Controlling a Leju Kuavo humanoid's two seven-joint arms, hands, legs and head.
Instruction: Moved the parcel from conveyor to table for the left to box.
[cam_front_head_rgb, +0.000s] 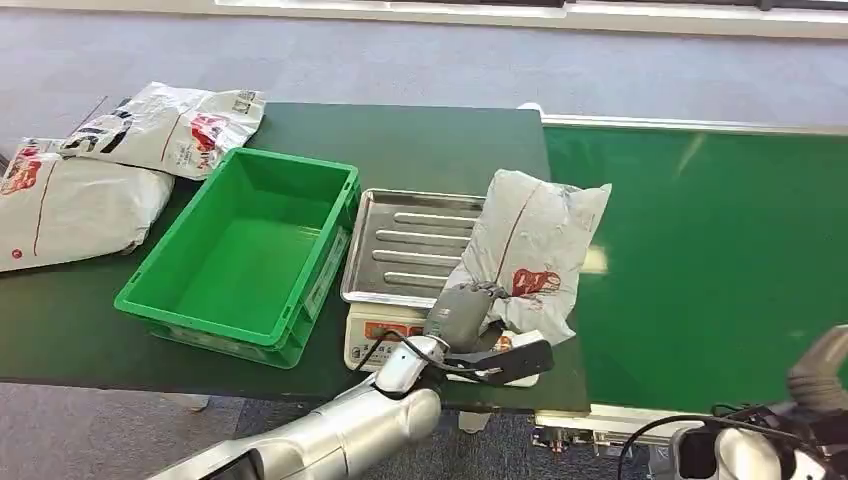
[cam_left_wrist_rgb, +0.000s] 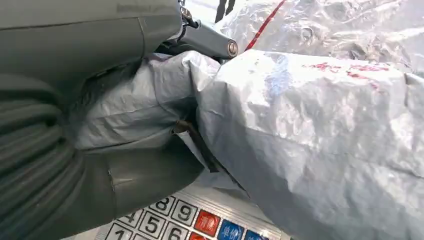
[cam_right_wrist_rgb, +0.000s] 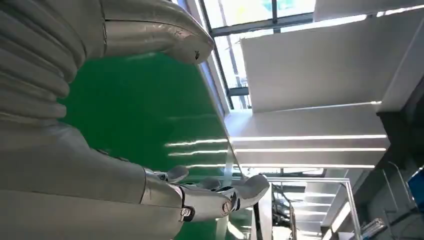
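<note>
A grey-white parcel (cam_front_head_rgb: 535, 240) with red print lies tilted, its left part on the scale's metal tray (cam_front_head_rgb: 400, 245) and its right part over the edge of the green conveyor belt (cam_front_head_rgb: 700, 230). My left hand (cam_front_head_rgb: 465, 318) is at the parcel's near end. In the left wrist view a fold of the parcel (cam_left_wrist_rgb: 135, 107) is pinched between the thumb (cam_left_wrist_rgb: 145, 172) and the fingers above it. My right hand (cam_front_head_rgb: 820, 370) hangs low at the right over the belt's near edge. Its fingers (cam_right_wrist_rgb: 210, 197) are spread with nothing in them.
An empty green box (cam_front_head_rgb: 245, 255) stands on the dark table left of the scale. Two more parcels (cam_front_head_rgb: 170, 125) (cam_front_head_rgb: 65, 205) lie at the table's far left. The scale's keypad (cam_left_wrist_rgb: 175, 215) is just under my left hand.
</note>
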